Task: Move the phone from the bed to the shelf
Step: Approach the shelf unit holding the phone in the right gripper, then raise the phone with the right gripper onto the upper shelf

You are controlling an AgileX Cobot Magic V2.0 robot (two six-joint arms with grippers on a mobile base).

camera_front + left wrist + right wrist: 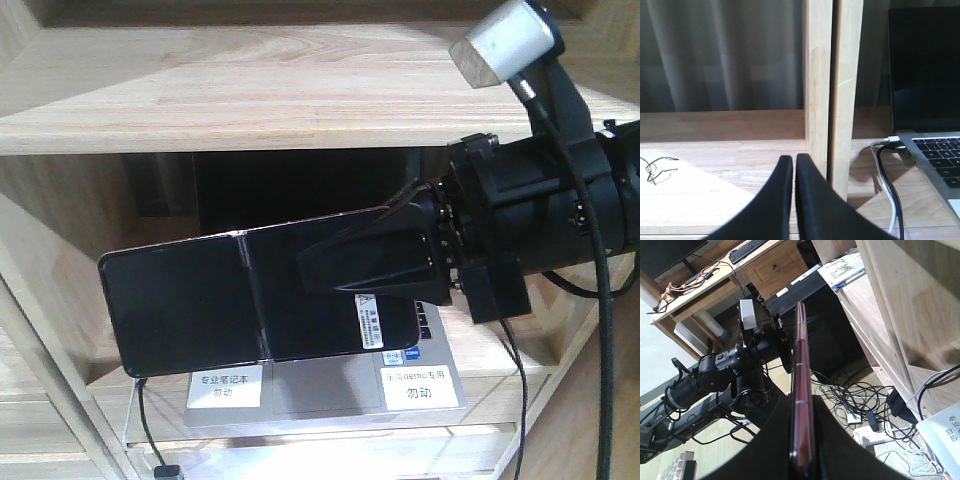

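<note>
The right end effector (pixel 320 270) is clenched on the phone (pixel 230 305), gripping it by its right-hand end so that most of its length hangs out unsupported to the left. The phone is in the air in front of the shelf (pixel 200 90), glossy face toward the front camera, tilted slightly with its free end lower. It touches no board.

Behind and below it sits an open laptop (pixel 320 395) with two white labels (pixel 225 385) at its front edge. Judging by that, the step in hand is the set-down, and it calls for a bare stretch of board, not the keyboard. Since the phone is held at one end and has a crease across its middle, it seems wise to turn it flat, rest the free end first, and let go only once the wood carries its whole length.

The left end effector (pixel 794 200) is closed on nothing, low over a bare board beside two upright panels, with a cable (pixel 887 180) running to the laptop further right.

The front view gives no depth, so the gap between phone and shelf cannot be told. The rear finger is hidden behind the phone. The right wrist view shows the phone only edge-on.
</note>
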